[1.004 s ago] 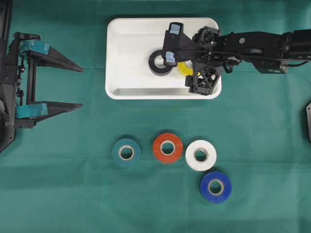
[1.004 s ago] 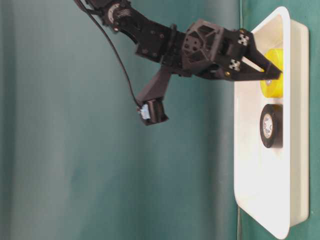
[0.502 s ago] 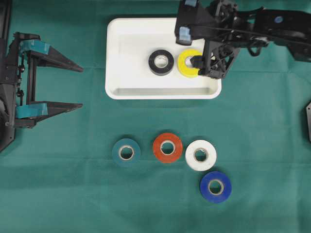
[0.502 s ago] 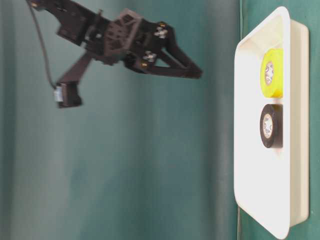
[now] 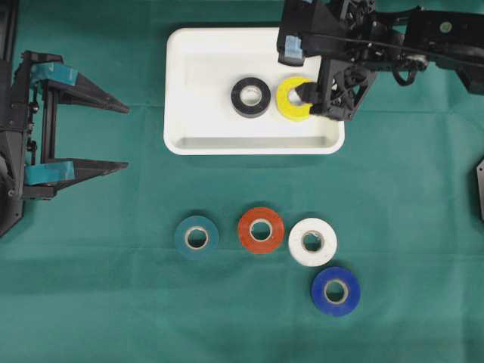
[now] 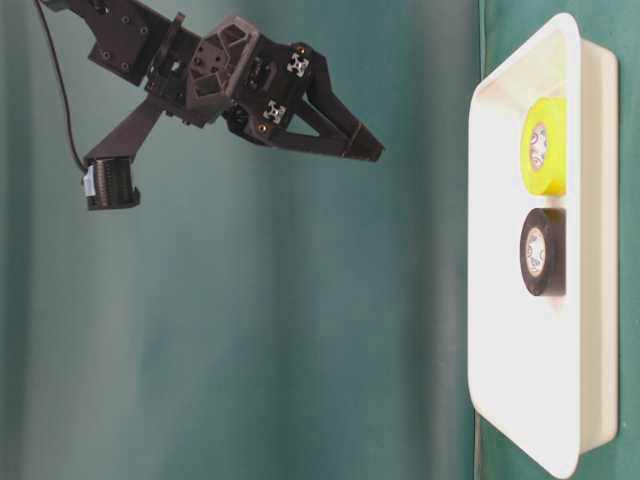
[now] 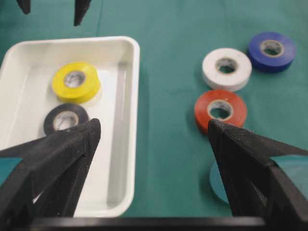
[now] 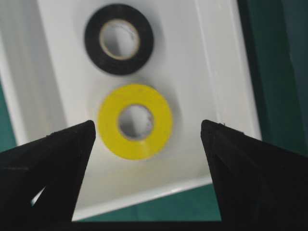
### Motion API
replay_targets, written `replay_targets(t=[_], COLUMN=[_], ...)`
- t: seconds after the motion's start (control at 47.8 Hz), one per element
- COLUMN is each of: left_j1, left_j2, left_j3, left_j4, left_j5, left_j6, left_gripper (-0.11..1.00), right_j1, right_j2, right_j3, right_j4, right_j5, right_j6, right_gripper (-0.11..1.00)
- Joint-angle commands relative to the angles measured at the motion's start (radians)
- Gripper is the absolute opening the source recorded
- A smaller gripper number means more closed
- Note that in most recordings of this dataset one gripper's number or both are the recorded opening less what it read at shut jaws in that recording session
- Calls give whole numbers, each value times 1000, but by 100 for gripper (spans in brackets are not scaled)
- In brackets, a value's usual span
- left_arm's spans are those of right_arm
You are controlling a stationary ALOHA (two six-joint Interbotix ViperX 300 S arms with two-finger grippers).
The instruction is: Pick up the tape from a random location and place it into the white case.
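The white case [image 5: 181, 91] lies at the back middle of the green cloth. Flat inside it, side by side, are a black tape [image 5: 250, 97] and a yellow tape [image 5: 291, 102]. My right gripper [image 5: 306, 92] hangs well above the case [image 6: 500, 300], open and empty. In the right wrist view the yellow tape [image 8: 135, 121] shows far below between its spread fingers. At the left edge my left gripper [image 5: 125, 136] is open and holds nothing. Its wrist view shows the case [image 7: 127, 144] and cloth between its fingers.
Several loose tape rolls lie on the cloth in front of the case: teal [image 5: 197, 237], red [image 5: 261, 230], white [image 5: 312, 241] and blue [image 5: 336, 291]. The white and blue rolls nearly touch.
My right gripper has lifted up and away from the yellow tape, which stays lying in the case. The left arm has not moved.
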Motion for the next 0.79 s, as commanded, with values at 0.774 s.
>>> replay_targets(t=[0.774], left_j1=[-2], left_j2=[2], left_j3=[-15], left_j4=[0], left_j5=[-5], left_j6=[0], left_gripper=[97], right_j1=[250], right_j2=[-72], right_j3=[-8], right_j4=[0], right_j5=[-46], right_j6=[92], right_gripper=[83])
